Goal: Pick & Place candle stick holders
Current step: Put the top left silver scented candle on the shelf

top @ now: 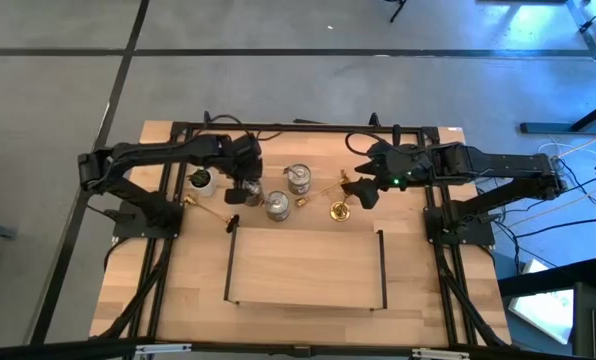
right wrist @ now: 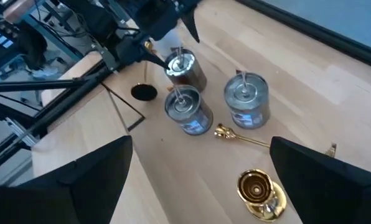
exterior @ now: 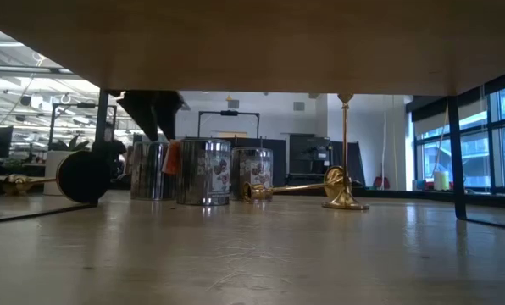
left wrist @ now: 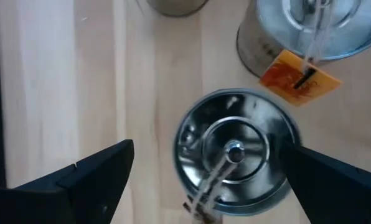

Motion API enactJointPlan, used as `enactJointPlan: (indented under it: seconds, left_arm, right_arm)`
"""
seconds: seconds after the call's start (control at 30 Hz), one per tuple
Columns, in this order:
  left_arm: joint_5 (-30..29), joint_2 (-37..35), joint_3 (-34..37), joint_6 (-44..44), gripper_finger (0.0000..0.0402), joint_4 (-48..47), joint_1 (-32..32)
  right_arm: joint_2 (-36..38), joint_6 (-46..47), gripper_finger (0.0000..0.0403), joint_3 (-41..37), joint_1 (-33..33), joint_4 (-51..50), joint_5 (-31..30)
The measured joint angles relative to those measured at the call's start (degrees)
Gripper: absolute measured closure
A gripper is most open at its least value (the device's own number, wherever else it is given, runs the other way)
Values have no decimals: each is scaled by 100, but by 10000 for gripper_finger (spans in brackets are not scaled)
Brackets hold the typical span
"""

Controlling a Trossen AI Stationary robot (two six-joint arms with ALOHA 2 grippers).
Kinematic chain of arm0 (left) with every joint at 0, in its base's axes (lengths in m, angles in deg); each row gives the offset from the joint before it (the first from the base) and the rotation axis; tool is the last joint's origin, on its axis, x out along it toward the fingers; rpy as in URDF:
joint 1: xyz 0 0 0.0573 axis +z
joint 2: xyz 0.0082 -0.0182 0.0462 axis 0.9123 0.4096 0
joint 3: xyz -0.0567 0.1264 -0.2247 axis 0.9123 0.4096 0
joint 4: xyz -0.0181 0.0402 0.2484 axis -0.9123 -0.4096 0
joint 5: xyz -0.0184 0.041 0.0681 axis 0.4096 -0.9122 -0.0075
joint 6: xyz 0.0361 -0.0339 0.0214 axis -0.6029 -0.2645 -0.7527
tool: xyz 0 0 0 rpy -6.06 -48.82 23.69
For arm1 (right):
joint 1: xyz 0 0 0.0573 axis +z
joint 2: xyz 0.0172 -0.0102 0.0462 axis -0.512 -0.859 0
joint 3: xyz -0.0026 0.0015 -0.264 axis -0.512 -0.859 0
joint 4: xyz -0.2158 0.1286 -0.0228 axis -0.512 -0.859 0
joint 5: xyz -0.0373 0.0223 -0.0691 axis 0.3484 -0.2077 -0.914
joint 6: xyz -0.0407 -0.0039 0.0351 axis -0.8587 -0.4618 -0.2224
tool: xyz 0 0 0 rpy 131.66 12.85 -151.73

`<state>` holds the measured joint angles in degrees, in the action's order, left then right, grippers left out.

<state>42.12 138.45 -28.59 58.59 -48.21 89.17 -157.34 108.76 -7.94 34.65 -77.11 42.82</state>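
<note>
Three squat silver candle stick holders stand upright on the wooden table: one (top: 298, 180), one (top: 277, 205) and one (left wrist: 235, 152) right under my left gripper (left wrist: 210, 149). That gripper points down, open, a finger on either side of this holder and above it. One gold holder stands upright on its base (top: 340, 210). A second gold one (top: 323, 190) lies on its side, as does a third (top: 206, 207) at the left. My right gripper (top: 363, 190) hovers open above the table, beside the upright gold holder (right wrist: 260, 193).
A raised wooden shelf on black legs stands on the near half of the table. A white cup (top: 202, 181) stands left of my left gripper. One silver holder carries an orange tag (left wrist: 297, 74). Black rails (top: 278, 127) run along the table's far edge and sides.
</note>
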Motion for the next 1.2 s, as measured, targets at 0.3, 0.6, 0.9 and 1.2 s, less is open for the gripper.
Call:
enactJointPlan:
  seconds: [0.3, 0.6, 0.9, 1.2]
  left_arm:
    - [226, 0, 0, -201, 1, -125, -9]
    - [367, 151, 267, -164, 1, 224, -180]
    - [299, 192, 783, -148, 1, 636, -199]
    - [328, 192, 846, 1285, 2, 851, -338]
  right_arm:
    - [-111, 111, 20, 0, -8, 55, -291]
    - [-181, 109, 20, 0, -8, 139, -298]
    - [-176, 109, 20, 0, -4, 154, -291]
    - [-176, 107, 20, 0, -4, 113, -254]
